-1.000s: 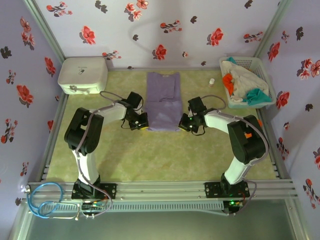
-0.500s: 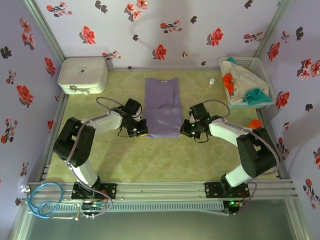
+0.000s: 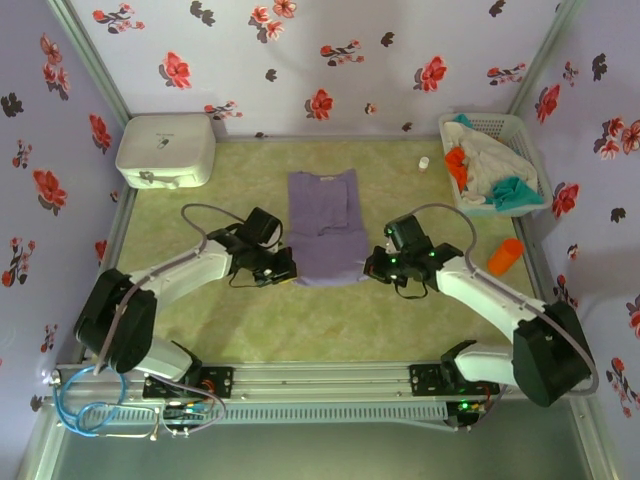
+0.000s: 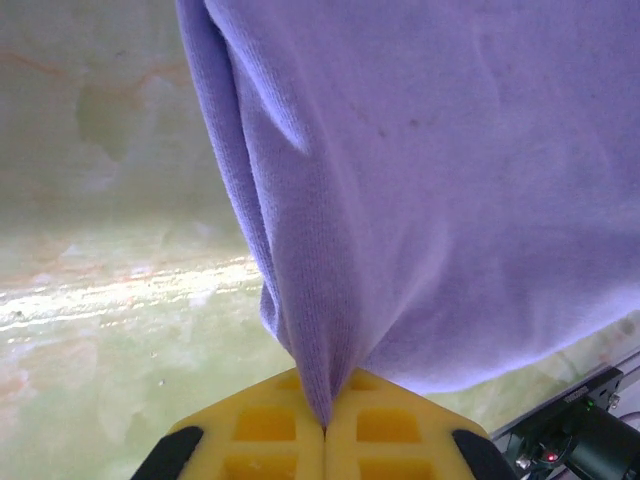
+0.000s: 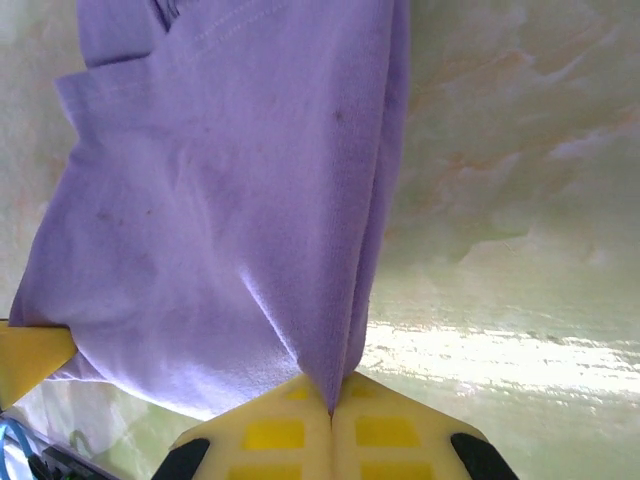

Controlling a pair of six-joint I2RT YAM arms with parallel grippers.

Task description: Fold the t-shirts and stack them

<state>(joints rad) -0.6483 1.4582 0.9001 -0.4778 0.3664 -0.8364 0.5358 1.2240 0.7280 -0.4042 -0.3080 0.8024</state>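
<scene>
I see the green-marbled table running under both arms. The lavender t-shirt lies on it as a long folded strip, directly between my two tools, and its far end reaches away from them toward the back wall.

The white rounded box sits well beyond the left tool, off to its outer side in the far corner. The white lattice basket sits well beyond the right tool in the opposite far corner. It holds an orange t-shirt, an off-white t-shirt and a teal t-shirt, heaped together.

My left tool is clenched on the near left corner of the lavender t-shirt. In its wrist view the yellow pads meet with the purple cloth gathered into a pinched ridge between them. My right tool grips the near right corner in the same manner, pads together on a fold of the cloth at.

A small orange object rests on the table to the outer side of the right tool, apart from it. A tiny white item lies farther off, near the basket.
</scene>
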